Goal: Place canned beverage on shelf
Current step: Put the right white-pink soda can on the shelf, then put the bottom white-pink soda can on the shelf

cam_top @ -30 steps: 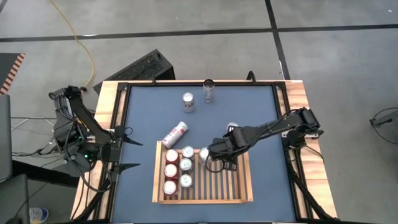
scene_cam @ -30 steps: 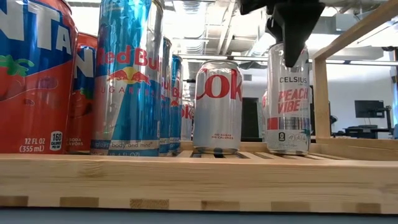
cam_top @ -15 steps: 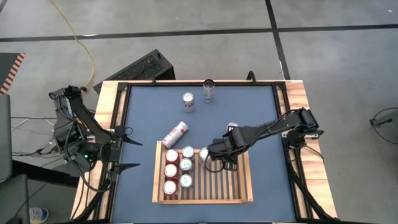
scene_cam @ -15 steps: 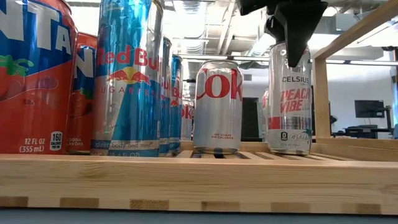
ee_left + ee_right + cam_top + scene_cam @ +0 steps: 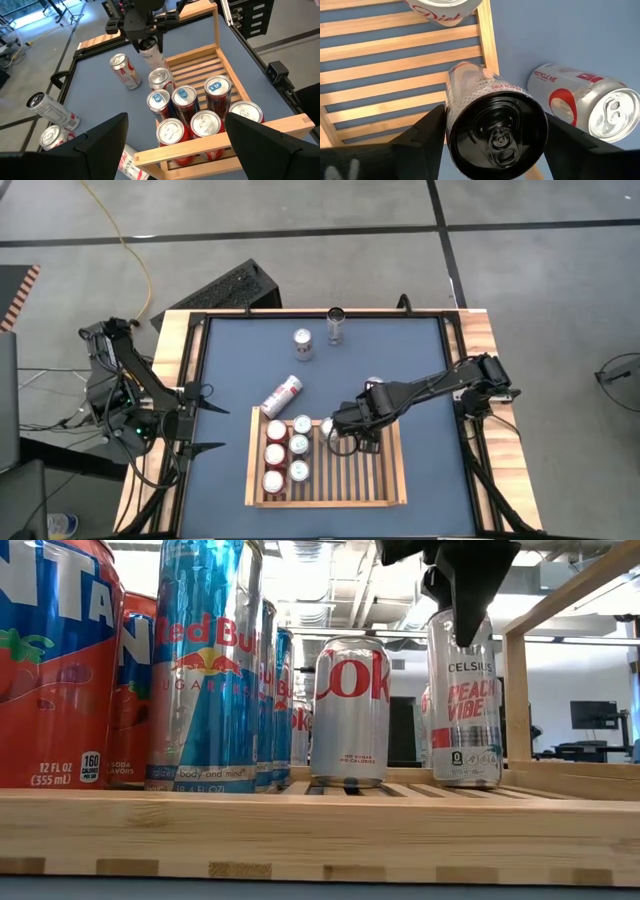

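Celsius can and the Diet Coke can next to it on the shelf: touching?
Apart. The low view shows open background between the Celsius can and the Diet Coke can, both upright on the shelf.

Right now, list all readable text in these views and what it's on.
"NTA", "12 FL OZ (355 mL)": red Fanta can.
"Red Bull", "SUGARFREE": blue Red Bull can.
"Cok": Diet Coke can, small print unreadable.
"CELSIUS", "PEACH VIBE": Celsius can under the right gripper.
"RECYCLE ME": upright can beside the shelf.
"Diet": can at the shelf edge.
Other small print: too small to read.
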You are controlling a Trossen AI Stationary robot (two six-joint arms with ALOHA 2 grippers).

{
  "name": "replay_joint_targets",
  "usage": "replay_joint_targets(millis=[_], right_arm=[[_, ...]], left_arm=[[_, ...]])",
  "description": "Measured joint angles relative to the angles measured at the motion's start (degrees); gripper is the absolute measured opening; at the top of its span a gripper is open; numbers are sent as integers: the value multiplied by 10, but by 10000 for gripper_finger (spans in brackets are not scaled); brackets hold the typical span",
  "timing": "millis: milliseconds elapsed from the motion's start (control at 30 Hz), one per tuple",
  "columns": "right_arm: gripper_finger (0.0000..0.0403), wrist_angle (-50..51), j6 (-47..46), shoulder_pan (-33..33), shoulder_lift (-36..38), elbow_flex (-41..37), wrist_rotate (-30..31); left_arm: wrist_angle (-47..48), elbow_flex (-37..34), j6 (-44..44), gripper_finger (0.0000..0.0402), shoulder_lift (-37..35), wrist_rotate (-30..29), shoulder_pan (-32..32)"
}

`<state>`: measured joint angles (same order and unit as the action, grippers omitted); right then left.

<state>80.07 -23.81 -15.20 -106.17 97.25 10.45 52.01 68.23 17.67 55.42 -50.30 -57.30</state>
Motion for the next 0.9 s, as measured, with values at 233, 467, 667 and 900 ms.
replay_joint_targets(millis=[233,467,667,900], right_arm=[[286,-1,-1,0,0,1,-15],[287,6,-1,0,1,12,-16],[287,13,8,0,2,70,-15],[287,86,37,0,2,159,43]], left_arm=[[0,0,0,320,0,0,0],[0,0,0,320,0,0,0],[0,0,0,320,0,0,0],[0,0,0,320,0,4,0]])
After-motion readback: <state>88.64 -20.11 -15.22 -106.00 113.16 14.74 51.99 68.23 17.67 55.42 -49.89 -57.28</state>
